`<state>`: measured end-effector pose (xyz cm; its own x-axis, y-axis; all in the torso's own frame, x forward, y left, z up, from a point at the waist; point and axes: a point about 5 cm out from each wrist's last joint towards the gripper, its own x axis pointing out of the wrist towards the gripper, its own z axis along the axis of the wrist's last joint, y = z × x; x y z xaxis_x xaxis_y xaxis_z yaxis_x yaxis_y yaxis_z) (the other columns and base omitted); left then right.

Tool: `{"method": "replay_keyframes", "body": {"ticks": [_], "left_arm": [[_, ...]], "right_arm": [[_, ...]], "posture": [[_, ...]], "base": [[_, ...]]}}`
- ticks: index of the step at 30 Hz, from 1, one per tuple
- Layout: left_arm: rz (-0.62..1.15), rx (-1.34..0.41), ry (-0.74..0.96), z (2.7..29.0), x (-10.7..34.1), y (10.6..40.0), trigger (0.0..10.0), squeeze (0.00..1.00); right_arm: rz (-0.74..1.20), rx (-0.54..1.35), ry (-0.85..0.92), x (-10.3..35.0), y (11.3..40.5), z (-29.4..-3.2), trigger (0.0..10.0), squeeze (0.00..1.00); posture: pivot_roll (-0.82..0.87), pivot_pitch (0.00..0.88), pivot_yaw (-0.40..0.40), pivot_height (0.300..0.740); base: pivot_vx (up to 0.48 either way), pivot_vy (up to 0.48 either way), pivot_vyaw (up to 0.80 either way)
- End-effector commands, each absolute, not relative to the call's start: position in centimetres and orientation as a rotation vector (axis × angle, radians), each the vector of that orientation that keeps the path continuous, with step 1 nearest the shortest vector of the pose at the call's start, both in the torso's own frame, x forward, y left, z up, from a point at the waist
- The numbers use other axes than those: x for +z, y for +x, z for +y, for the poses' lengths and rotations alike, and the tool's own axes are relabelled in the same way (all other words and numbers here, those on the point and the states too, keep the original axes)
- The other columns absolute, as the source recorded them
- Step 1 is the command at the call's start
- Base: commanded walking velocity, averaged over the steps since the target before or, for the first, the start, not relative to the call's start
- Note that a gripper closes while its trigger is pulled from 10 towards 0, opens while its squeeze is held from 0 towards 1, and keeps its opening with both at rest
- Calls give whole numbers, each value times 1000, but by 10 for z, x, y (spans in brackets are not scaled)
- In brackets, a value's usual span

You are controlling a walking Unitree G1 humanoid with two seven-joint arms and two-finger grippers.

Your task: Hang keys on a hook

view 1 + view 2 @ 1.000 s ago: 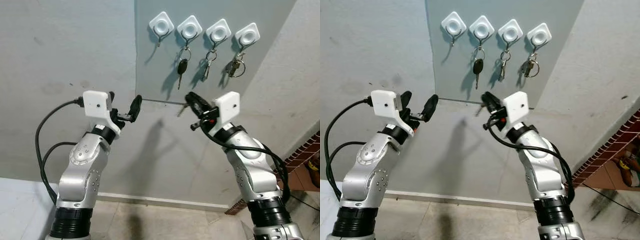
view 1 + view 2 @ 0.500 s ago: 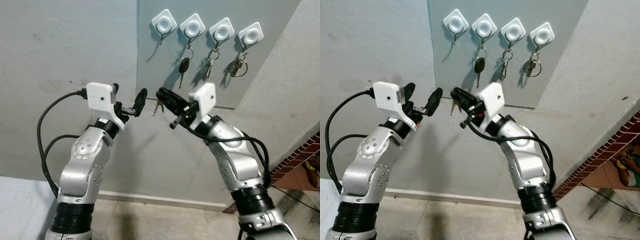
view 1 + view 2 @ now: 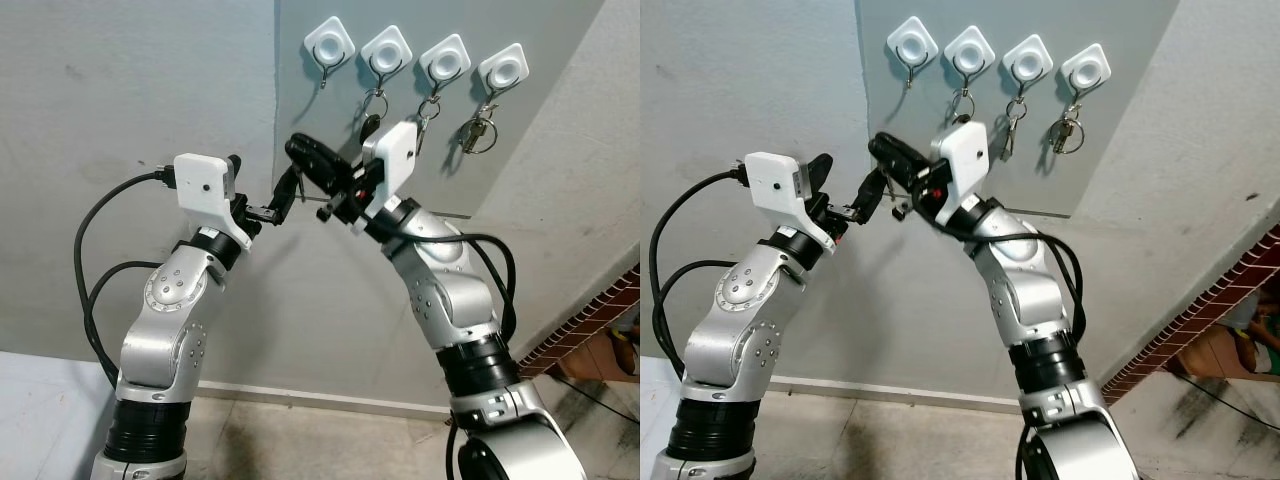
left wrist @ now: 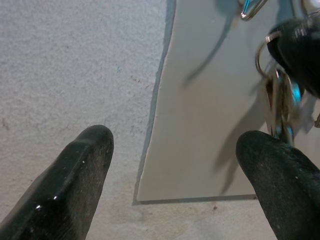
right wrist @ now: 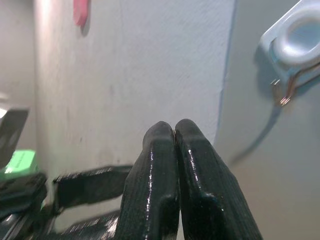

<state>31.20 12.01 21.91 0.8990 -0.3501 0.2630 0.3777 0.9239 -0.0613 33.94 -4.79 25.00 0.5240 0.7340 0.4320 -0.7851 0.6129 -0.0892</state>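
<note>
Swung leftward since a second ago: right gripper (image 3: 300,152), fingers pressed together on the small bunch of metal keys (image 4: 278,102), now just below the empty leftmost white diamond-shaped wall hook (image 3: 329,43). Left gripper (image 3: 262,200) spread apart, just beside. Risk: arms colliding, or ring missing the hook and dropping.

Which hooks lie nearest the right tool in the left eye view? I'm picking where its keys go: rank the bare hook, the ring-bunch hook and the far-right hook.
From the right tool:
1. Bare hook, far left of the row.
2. Ring-bunch hook, third along.
3. Far-right hook, at the row's right end.
</note>
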Motion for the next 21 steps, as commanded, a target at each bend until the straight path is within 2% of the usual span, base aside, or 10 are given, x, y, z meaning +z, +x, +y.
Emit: {"method": "replay_keyframes", "body": {"ticks": [1,21], "left_arm": [[-273,-405,-98,116,227,309,10000,0],[-285,-443,-103,110,232,305,10000,0]], "right_arm": [[-493,883,162,260,343,-52,10000,0],[-540,824,315,278,353,-55,10000,0]], "posture": [[98,44,-83,732],[95,54,-78,732]], "base": [[0,0,0],[0,0,0]]}}
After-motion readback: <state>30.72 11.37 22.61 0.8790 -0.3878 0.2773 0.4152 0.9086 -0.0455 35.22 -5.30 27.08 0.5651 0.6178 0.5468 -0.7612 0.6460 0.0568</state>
